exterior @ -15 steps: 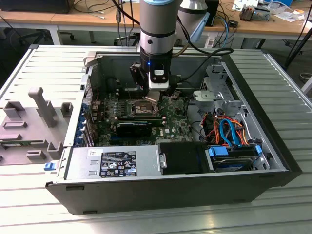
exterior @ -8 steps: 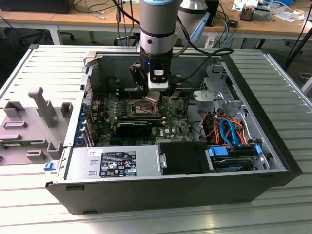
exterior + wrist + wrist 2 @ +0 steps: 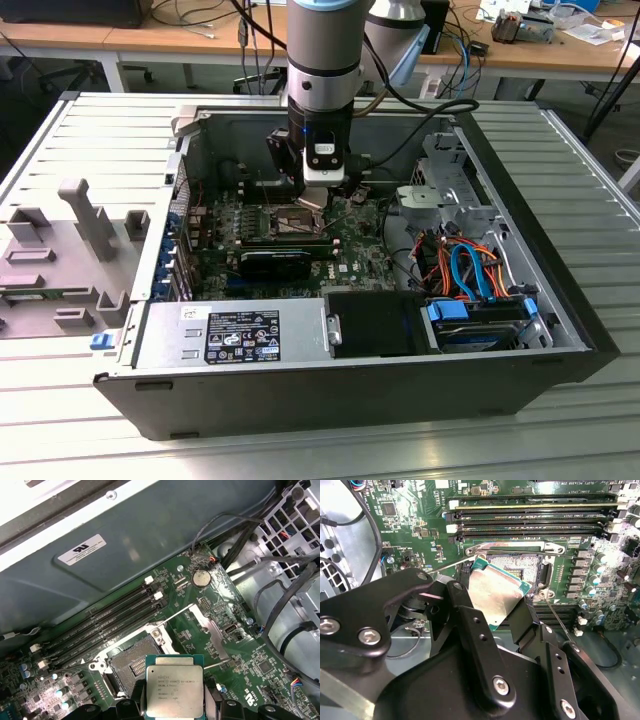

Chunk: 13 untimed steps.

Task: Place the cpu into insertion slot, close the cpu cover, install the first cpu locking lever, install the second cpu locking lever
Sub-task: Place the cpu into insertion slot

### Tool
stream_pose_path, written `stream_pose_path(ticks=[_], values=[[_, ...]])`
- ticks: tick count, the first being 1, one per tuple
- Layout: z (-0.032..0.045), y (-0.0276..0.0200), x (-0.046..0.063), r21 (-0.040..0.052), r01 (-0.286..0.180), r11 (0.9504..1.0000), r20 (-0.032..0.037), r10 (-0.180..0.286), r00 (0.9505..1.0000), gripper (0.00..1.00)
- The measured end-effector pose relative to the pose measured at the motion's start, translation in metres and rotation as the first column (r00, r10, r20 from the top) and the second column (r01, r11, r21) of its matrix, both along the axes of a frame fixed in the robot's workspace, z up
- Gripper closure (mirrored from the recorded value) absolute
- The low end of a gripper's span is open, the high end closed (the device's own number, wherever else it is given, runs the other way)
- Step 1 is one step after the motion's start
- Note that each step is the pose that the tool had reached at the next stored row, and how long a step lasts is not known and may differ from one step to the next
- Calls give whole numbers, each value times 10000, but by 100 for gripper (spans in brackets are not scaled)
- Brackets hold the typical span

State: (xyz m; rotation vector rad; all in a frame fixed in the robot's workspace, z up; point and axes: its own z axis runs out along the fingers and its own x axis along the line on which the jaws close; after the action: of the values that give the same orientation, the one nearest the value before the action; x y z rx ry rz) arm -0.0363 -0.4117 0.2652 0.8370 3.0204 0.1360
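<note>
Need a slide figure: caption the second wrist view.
Gripper holds the cpu over the open insertion slot, not yet seated.

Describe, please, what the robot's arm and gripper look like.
The arm is a thick silver-grey cylinder with a black band and pale blue trim at its joint. Below it sits a black wrist block with a white housing and a small blue light. The gripper has matte black, jointed metal fingers fastened with silver screws.

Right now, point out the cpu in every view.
Exterior view: the cpu held in the gripper, just over the green board.
Second wrist view: cpu tilted, clamped beside the insertion slot.
First wrist view: cpu face-on, next to the slot.
Shared landmark: the insertion slot.
</note>
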Motion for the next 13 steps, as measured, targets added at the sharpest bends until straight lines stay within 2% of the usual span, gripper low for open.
stream_pose_path(ticks=[13], values=[[-1,0,0,0,206,9998,-1,-206,9998,45]])
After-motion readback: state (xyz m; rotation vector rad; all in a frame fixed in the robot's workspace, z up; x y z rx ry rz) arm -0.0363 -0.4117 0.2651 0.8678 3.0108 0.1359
